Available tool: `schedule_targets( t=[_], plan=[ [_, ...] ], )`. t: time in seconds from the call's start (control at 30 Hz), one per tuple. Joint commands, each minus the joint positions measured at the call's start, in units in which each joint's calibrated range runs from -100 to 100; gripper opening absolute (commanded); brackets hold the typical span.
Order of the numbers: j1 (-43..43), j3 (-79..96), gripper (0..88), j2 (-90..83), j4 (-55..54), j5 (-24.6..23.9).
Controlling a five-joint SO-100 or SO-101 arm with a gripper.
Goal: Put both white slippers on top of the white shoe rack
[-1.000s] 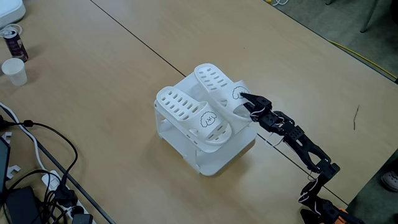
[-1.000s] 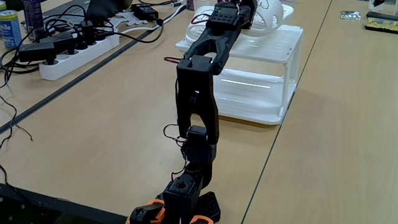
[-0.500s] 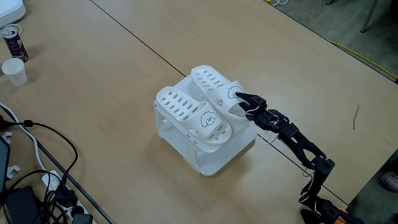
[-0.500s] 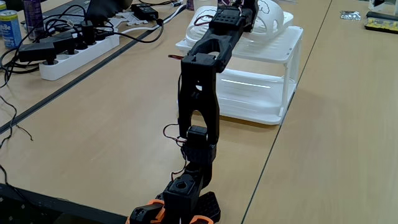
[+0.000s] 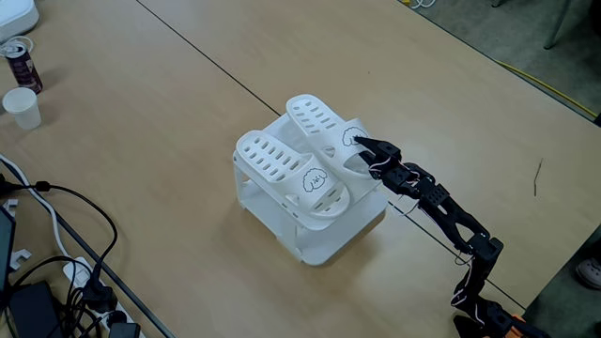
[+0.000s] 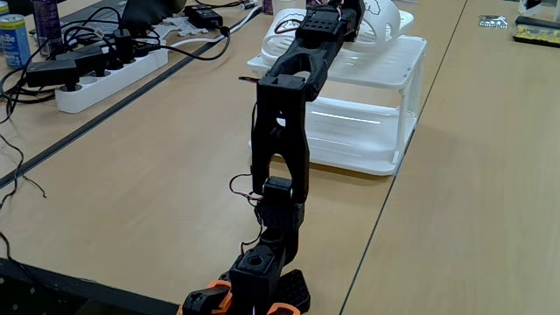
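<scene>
jaws of the gripper point(image 5: 361, 144) look pinched on the strap edge of the far slipper point(image 5: 324, 131), right by its small black drawing, though the fingertips are too small in a fixed view to be sure of the grip. the black arm point(image 5: 441, 210) stretches from its base at the lower right of that view up to the white shoe rack point(image 5: 324, 239). in a fixed view from behind the base, the arm point(image 6: 280, 140) rises in front of the rack point(image 6: 394, 105) and its wrist covers the gripper tips, so the jaws cannot be read there.

around the rack the tan table point(image 5: 141, 122) carries a white paper cup point(image 5: 22, 107) and a dark drink can point(image 5: 19, 62) at the left edge, well apart from the rack. black cables point(image 5: 66, 244) sprawl at the lower left. in a fixed view a white power strip point(image 6: 105, 74) with plugs lies to the left of the rack, and a blue can point(image 6: 13, 39) stands near the corner. nothing lies between the arm and the rack.

both white slippers sit on the rack's flat top. the near slipper point(image 5: 291, 174) lies free, just beside the held one, toes pointing to the lower right. the far slipper lies at the gripper's tips, its toe end toward the jaws.
</scene>
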Motion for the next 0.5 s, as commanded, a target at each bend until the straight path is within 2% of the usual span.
schedule_targets(
  t=[0.0,0.17,0.47],
  plan=[
    [-0.04,-6.30,2.9,-0.82,-0.84,0.42],
    [0.04,-6.30,13.8,-0.82,-0.84,0.42],
    [0.53,-5.76,15.0,-0.73,-0.49,0.42]
  ],
)
